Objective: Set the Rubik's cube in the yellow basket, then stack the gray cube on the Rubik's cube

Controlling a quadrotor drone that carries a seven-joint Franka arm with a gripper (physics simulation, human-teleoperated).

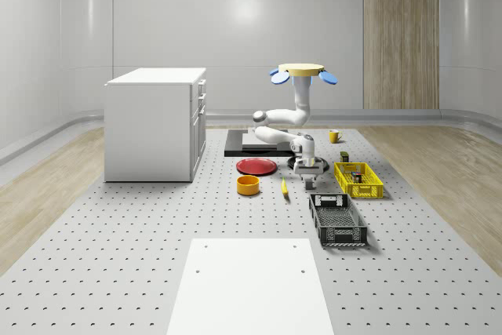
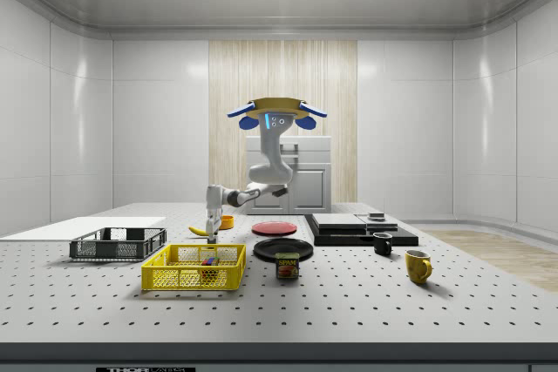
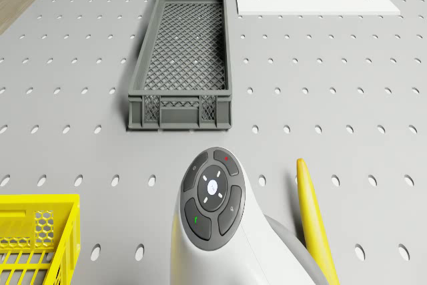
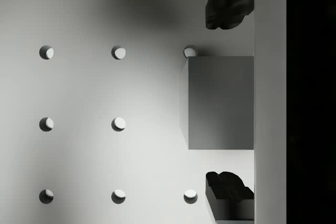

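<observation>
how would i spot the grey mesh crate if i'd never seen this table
Start at the big white cabinet, then cross the perforated table to the whole-scene view's right. Past the yellow plastic basket, nearer the camera, sits the long dark grey mesh crate: the only grey, empty container.

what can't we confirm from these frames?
- Contact: in the wrist view the fingers sit either side of the gray cube with gaps showing; a vertical band hides the cube's far side.
- Rubik's cube: in the side view, colours show through the yellow basket mesh; its exact seating is unclear.
- Gripper in the whole-scene view: too small to judge height above the table.
</observation>
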